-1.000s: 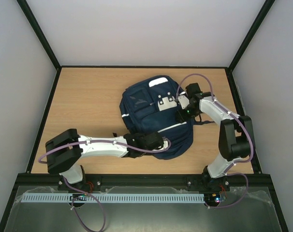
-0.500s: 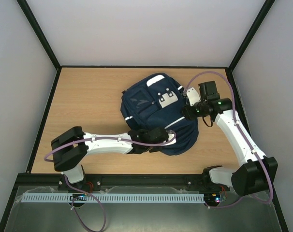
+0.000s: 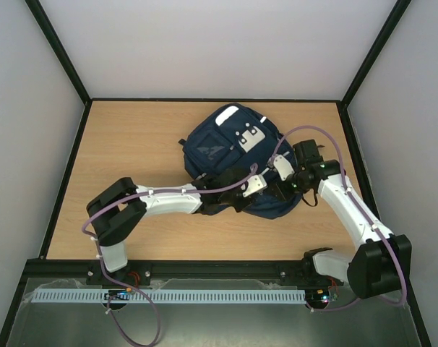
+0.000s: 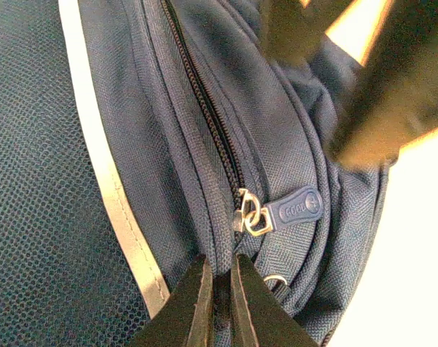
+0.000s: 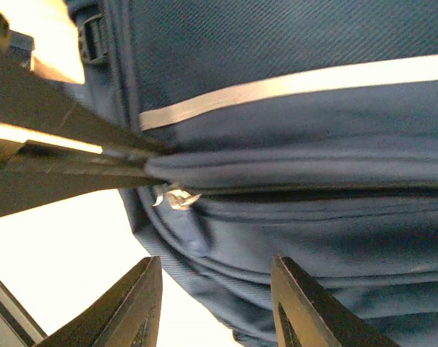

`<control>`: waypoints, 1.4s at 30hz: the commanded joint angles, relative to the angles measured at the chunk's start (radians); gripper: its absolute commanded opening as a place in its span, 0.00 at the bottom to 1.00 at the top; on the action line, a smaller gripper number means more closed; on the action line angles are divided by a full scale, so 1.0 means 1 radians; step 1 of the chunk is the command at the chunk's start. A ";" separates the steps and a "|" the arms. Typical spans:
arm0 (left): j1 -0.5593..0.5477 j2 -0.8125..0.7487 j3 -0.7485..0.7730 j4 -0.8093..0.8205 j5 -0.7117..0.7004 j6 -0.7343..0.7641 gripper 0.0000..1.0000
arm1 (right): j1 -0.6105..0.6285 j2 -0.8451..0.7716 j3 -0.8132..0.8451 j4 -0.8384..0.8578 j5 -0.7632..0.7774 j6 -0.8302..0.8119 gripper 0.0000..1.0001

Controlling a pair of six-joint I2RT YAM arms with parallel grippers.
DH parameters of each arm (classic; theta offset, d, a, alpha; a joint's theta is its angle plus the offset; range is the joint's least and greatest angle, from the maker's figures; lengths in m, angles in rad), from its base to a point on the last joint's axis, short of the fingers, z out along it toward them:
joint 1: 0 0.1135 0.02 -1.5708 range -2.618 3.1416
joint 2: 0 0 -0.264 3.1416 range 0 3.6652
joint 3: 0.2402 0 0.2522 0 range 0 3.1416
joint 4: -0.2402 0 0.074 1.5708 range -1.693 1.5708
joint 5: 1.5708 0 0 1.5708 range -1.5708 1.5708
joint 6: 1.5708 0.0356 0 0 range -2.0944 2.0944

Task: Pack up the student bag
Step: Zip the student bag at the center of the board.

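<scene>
With the left tool [image 4: 217, 289] pinched shut on the navy-blue fabric student bag [image 3: 226, 148], the empty half-open right tool [image 5: 217, 303] should be centred on the navy rubber zip tab [image 4: 295, 208].

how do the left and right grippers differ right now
The left gripper is shut; the right gripper is open, jaws apart. The left pinches a fold of the student bag by its zipper; the right grips nothing. Both sit at the bag's near edge.

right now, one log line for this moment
left gripper: shut on navy-blue fabric backpack fold | right gripper: open, at backpack
</scene>
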 commanded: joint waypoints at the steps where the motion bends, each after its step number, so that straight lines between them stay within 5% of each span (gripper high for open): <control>1: 0.061 0.045 0.066 0.160 0.119 -0.075 0.02 | 0.003 -0.040 -0.062 0.019 -0.071 -0.097 0.41; 9: 0.125 0.099 0.098 0.224 0.266 -0.174 0.02 | 0.004 -0.091 -0.166 0.140 -0.041 -0.178 0.36; 23: 0.136 0.132 0.168 0.180 0.321 -0.220 0.02 | 0.090 -0.095 -0.239 0.298 0.054 -0.257 0.25; 35: 0.152 0.148 0.130 0.184 0.365 -0.207 0.02 | 0.094 -0.234 -0.140 0.205 0.096 -0.196 0.35; 42: 0.196 0.191 0.165 0.196 0.515 -0.287 0.02 | 0.095 -0.264 -0.236 0.220 0.090 -0.248 0.36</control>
